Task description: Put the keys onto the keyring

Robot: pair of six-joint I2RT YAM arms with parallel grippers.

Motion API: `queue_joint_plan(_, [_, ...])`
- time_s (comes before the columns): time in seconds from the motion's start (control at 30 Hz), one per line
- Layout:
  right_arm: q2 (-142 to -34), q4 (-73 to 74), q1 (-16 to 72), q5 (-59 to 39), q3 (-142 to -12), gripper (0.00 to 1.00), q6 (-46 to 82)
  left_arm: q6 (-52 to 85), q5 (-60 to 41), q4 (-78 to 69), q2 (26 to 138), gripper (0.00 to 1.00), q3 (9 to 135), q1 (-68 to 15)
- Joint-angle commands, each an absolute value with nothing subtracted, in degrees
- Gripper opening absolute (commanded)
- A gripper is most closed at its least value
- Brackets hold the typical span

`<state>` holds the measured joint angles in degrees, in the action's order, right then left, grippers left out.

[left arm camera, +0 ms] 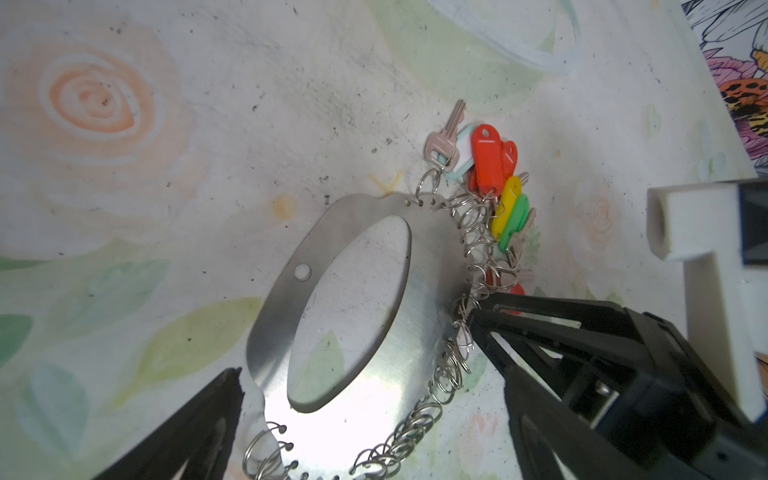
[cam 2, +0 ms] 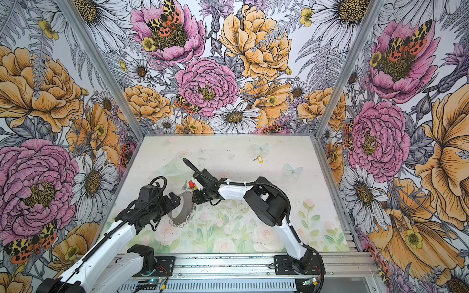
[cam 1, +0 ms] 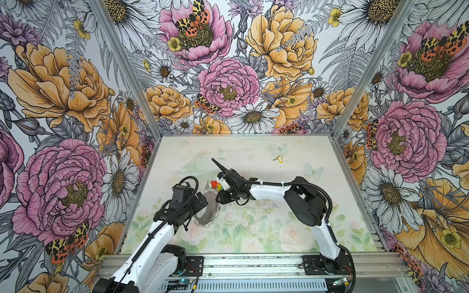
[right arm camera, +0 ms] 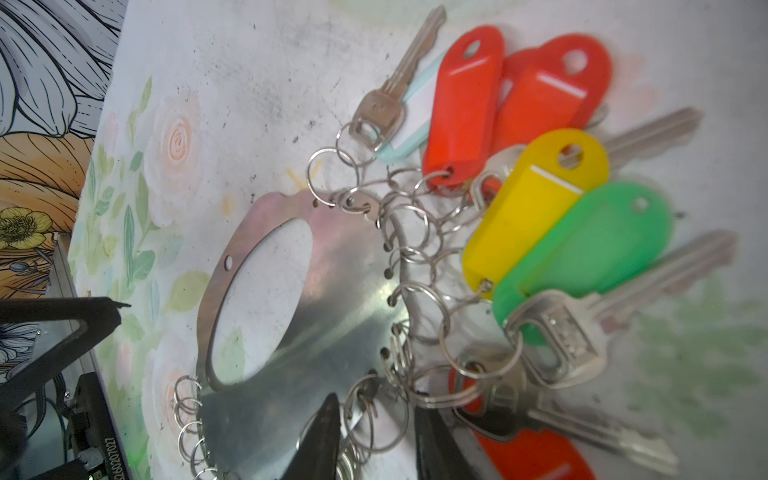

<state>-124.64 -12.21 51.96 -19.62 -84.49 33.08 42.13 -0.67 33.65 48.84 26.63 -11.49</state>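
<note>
Two claws are set at the keyring (left arm camera: 432,266), which lies flat on the worktop (cam 1: 279,228) left of centre. Nearest, the left claw (left arm camera: 370,376) is spread wide astride the hoop's plain edge. Just beyond, the right claw (right arm camera: 374,415) is narrowly parted about the split rings (right arm camera: 419,266); whether one is pinched cannot be told. Several tagged keys (right arm camera: 536,208) are hung there. Farthest, one loose yellow-tagged key (cam 1: 278,159) lies well apart toward the back right, long axis roughly crosswise, and is judged nearer the right arm.
</note>
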Motion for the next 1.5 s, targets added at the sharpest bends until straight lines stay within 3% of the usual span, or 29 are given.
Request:
queue_joint_plan(0.0, [-123.74, -11.95, 52.66, -19.96, -84.84, 0.41, 33.36, 42.80, -1.14, 33.33, 48.08, 0.99, 26.01, -10.98])
queue_joint_plan(0.13, [-123.73, -12.02, 52.83, -20.28, -84.63, 0.43, 33.31, 42.80, -1.08, 33.36, 48.08, 0.99, 25.91, -10.98])
queue_joint_plan(0.33, [-123.44, -12.13, 53.60, -20.69, -84.84, 0.33, 34.05, 42.80, -1.03, 33.31, 48.08, 0.99, 26.03, -10.96])
queue_joint_plan(0.87, [-121.18, -12.99, 53.52, -16.33, -83.94, 0.29, 32.20, 42.80, -1.16, 33.40, 48.09, 0.99, 26.19, -10.96])
queue_joint_plan(1.47, [-122.74, -16.02, 54.16, -15.15, -85.56, 0.37, 27.42, 42.45, -0.88, 33.41, 48.43, 0.99, 26.63, -10.88])
